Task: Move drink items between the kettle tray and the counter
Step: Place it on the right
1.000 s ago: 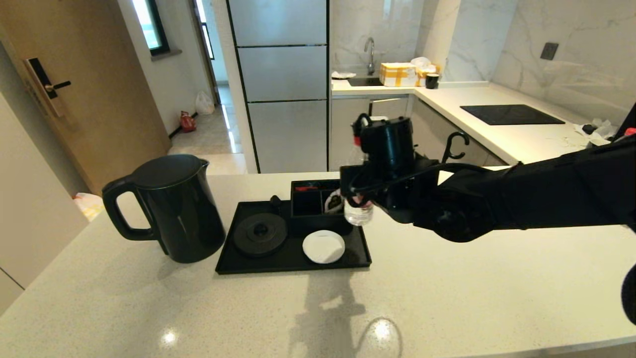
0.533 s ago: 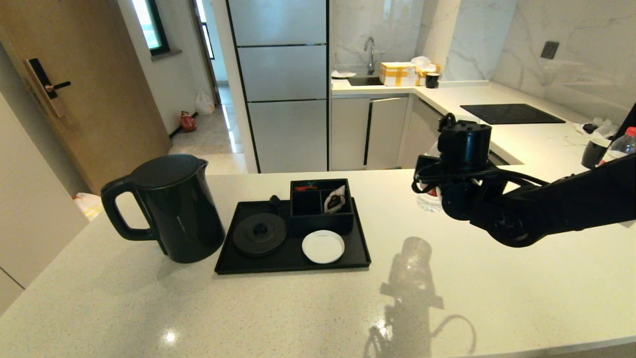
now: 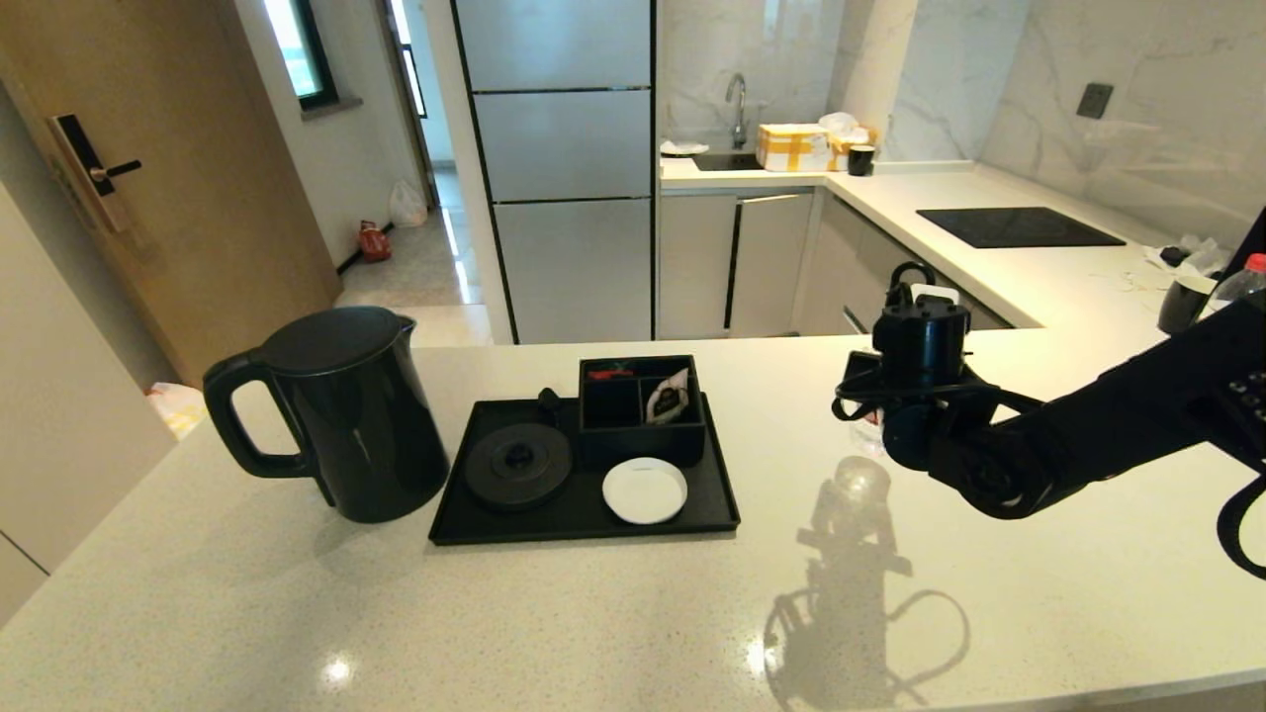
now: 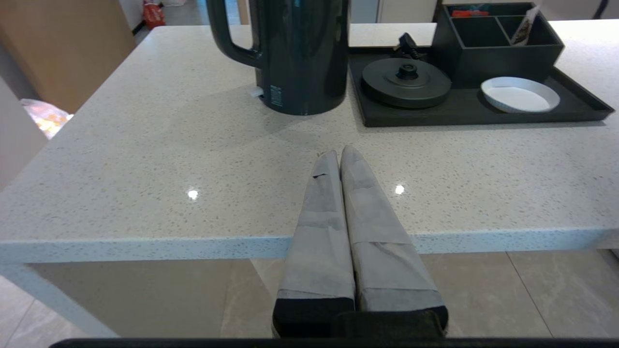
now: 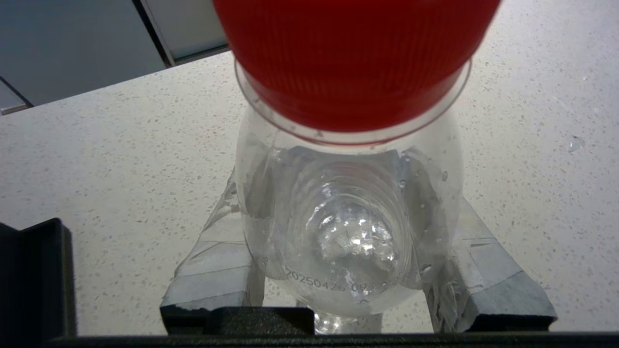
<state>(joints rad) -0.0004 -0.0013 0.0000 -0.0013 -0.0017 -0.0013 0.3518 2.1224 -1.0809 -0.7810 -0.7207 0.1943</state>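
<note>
Left gripper: I see it parked low at the near edge of the counter, fingers pressed together, holding nothing, pointing toward the kettle.
Counter: pale speckled stone; I read bright glare spots on it and the right arm's shadow on its near right part.
Kettle: standing upright on the counter just left of the tray, off its base, handle turned left.
Tray: the round base sits at its left, a white coaster at its near right, a compartment box behind the coaster with a sachet in its right cell.
Right gripper: I have it over the counter well to the right of the tray, fingers clamped on either side of the bottle.
Bottle: clear with a red cap; in the head view the wrist hides nearly all of it. I cannot tell whether its bottom touches the stone.
Far counter: a black cooktop and a second red-capped bottle at the right edge.
</note>
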